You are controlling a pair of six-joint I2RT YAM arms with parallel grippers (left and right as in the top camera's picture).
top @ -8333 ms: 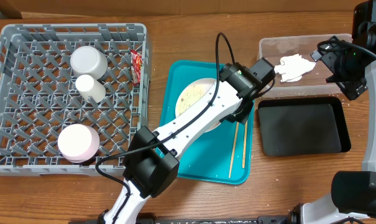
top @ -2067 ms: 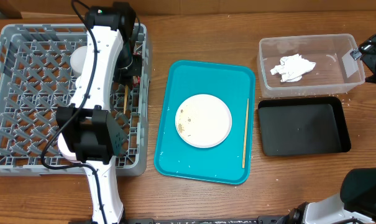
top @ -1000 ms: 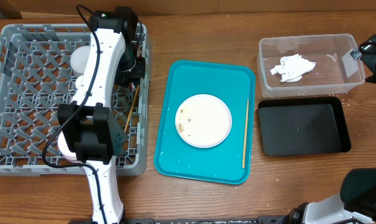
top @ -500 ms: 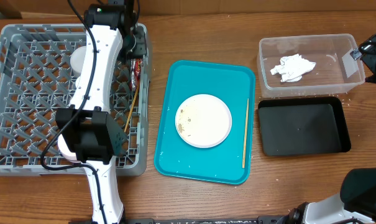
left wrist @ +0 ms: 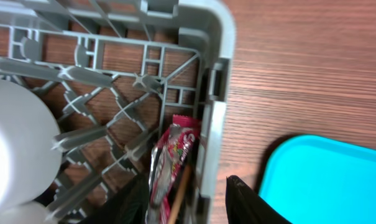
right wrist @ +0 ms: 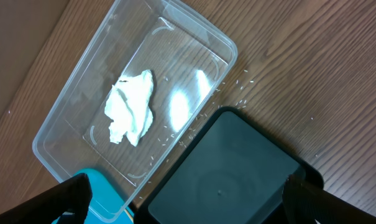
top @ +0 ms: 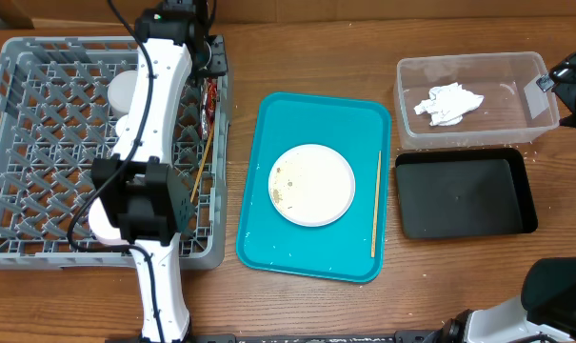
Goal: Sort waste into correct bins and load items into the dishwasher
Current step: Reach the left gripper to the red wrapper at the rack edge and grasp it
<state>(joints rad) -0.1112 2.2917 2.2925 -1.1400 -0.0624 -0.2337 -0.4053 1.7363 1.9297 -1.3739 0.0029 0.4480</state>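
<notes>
The grey dishwasher rack (top: 21, 143) fills the left. My left gripper (top: 214, 59) hovers open over its back right corner. In the left wrist view the left gripper (left wrist: 184, 186) straddles the rack wall (left wrist: 214, 137), and nothing is gripped. Between its jaws lie the red-and-white sauce packet (left wrist: 173, 158) and a chopstick (left wrist: 180, 200). That chopstick (top: 204, 157) leans inside the rack below the packet (top: 209, 100). A white plate (top: 312, 184) with scraps and a second chopstick (top: 375, 202) lie on the teal tray (top: 311, 114). My right gripper (right wrist: 191, 199) hangs open at the right end of the clear tub.
The clear tub (top: 530, 71) at the back right holds the crumpled napkin (top: 445, 103). The black bin (top: 464, 192) sits just in front of it. A white cup (top: 122, 88) and a bowl (top: 99, 221) stand in the rack, partly hidden by my left arm.
My left gripper has opened wider and drawn back toward the rack's far corner. The chopstick stays leaning inside the rack. The right arm has moved a little to the right.
</notes>
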